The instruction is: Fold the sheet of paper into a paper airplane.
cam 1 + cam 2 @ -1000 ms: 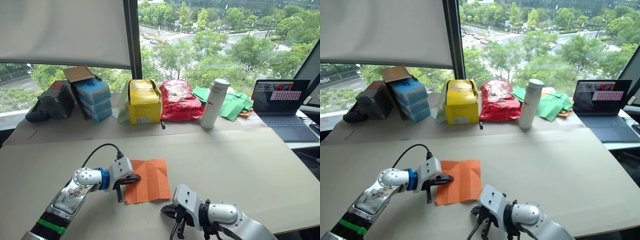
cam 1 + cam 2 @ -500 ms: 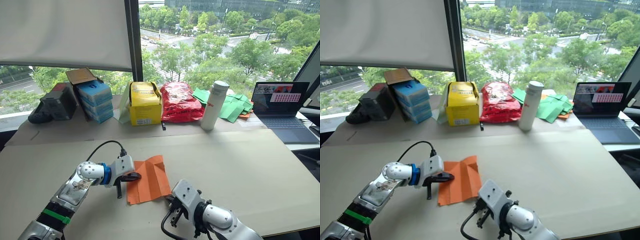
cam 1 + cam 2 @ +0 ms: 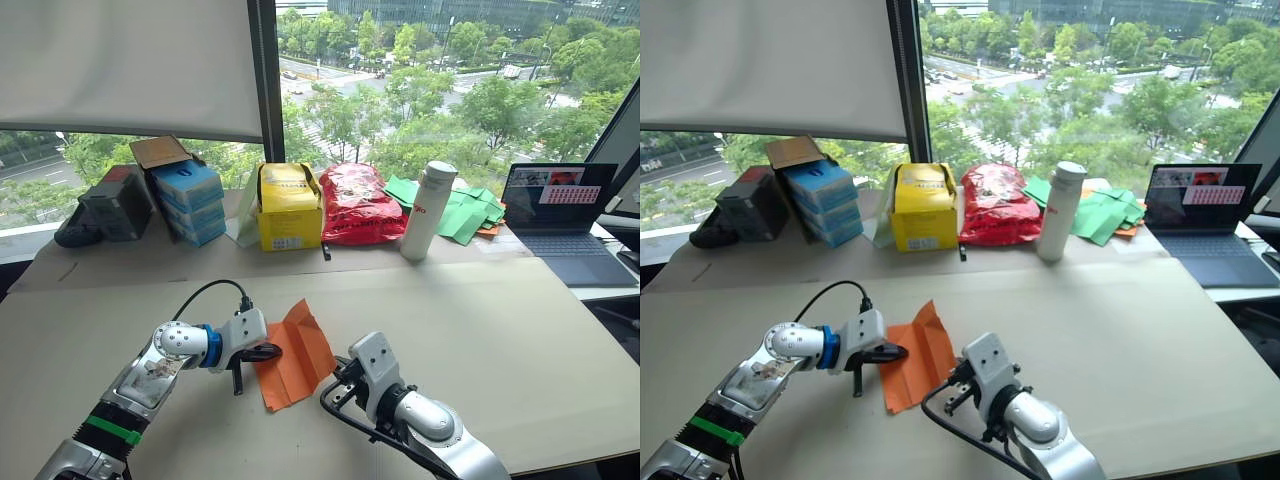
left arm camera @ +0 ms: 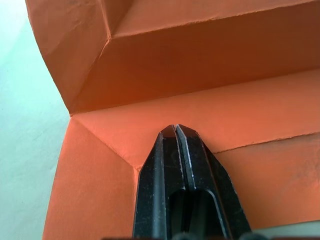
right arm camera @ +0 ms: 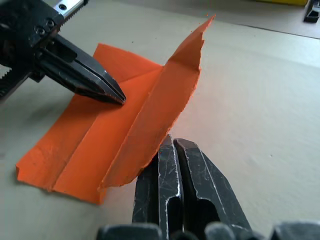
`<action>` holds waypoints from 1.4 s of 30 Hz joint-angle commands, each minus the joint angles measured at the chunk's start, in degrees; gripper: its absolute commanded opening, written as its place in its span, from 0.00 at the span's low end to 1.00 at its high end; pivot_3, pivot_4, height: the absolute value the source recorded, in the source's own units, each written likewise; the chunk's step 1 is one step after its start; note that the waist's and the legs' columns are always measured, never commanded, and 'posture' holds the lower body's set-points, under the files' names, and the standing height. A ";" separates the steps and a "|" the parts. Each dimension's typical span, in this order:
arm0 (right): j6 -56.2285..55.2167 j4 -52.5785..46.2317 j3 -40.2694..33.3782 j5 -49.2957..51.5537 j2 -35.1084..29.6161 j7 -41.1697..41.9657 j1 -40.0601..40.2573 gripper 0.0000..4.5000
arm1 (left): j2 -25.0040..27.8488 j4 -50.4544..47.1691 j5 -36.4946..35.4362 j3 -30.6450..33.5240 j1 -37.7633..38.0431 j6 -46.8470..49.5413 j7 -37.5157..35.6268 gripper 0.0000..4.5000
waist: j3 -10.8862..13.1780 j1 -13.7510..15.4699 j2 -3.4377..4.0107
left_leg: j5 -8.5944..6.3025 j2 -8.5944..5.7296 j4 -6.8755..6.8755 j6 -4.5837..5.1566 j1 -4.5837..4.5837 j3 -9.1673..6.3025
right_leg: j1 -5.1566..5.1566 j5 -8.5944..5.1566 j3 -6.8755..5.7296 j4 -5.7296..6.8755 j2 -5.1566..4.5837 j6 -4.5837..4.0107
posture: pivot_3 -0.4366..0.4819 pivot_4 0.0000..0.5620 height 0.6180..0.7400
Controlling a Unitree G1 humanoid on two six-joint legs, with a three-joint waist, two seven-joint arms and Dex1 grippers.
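The left gripper [image 4: 176,129] is seen with jaws clenched, its tip pressed down on the flat half of the sheet of paper [image 3: 293,356]. The right gripper [image 5: 172,143] is closed too, pushed against the raised half's edge. The paper is lifted along its crease on the counter [image 3: 480,320].

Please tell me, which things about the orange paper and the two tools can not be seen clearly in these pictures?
- Underside of the sheet of paper: faces the table, hidden in every view.
- Whether the right tool presses the raised flap or only sits beside it: right wrist view, the depth between the paper edge and the tips can't be judged.
- Right tool's tips in the left eye view: small and dark at the paper's edge.
- Text on the laptop screen: too small.
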 commanded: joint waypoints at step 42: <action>-5.98 25.09 9.34 -3.57 -5.39 21.73 -21.51 0.04 | -2.20 -14.47 -11.21 14.66 18.09 16.40 10.92 0.00 | 0.24 -0.62 -0.09 | -0.21 0.46 -0.24 -0.33 -0.09 0.00 | -0.16 0.10 0.00 -0.07 0.15 -0.23 | 0.48 0.27 1.00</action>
